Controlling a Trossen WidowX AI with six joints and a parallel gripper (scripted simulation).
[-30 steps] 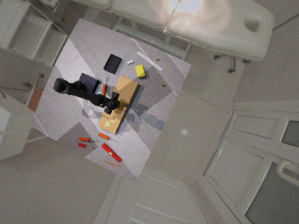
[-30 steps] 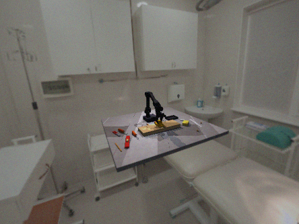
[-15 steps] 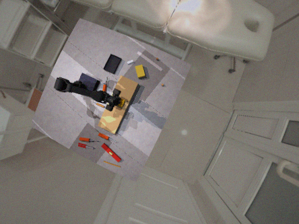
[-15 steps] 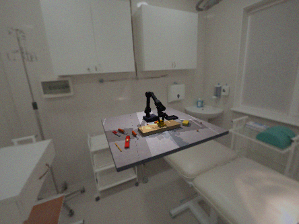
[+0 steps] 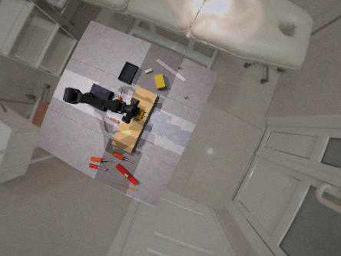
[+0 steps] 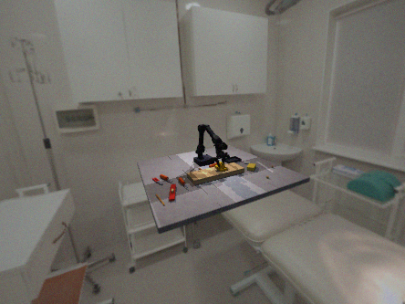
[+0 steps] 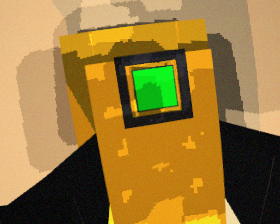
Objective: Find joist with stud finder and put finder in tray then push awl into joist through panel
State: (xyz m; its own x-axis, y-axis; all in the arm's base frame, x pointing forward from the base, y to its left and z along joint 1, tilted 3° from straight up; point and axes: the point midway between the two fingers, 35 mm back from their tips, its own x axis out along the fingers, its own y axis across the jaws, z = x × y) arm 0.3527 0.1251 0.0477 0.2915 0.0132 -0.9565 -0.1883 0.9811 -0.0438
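My gripper (image 5: 138,114) (image 6: 221,163) (image 7: 150,132) is shut on the yellow stud finder (image 5: 141,114) (image 6: 222,167) (image 7: 157,142). Its square window shows bright green in the wrist view. The stud finder is over the middle of the wooden floor panel (image 5: 124,139) (image 6: 201,176) (image 7: 35,100); whether it touches the surface is hard to tell. The black tray (image 5: 128,73) (image 6: 233,159) lies behind the panel's far end, with nothing visible in it. Orange-handled tools lie near the arm (image 5: 114,119) and beside its base; which is the awl is too small to tell. The joist is hidden.
A yellow block (image 5: 160,81) (image 6: 251,166), a small white block (image 5: 148,71) and a pale strip (image 5: 170,70) lie near the tray. Orange-handled screwdrivers (image 5: 118,156), red-handled pliers (image 5: 94,166), a red level (image 5: 127,174) (image 6: 172,192) and a pencil (image 5: 127,187) lie past the panel's other end.
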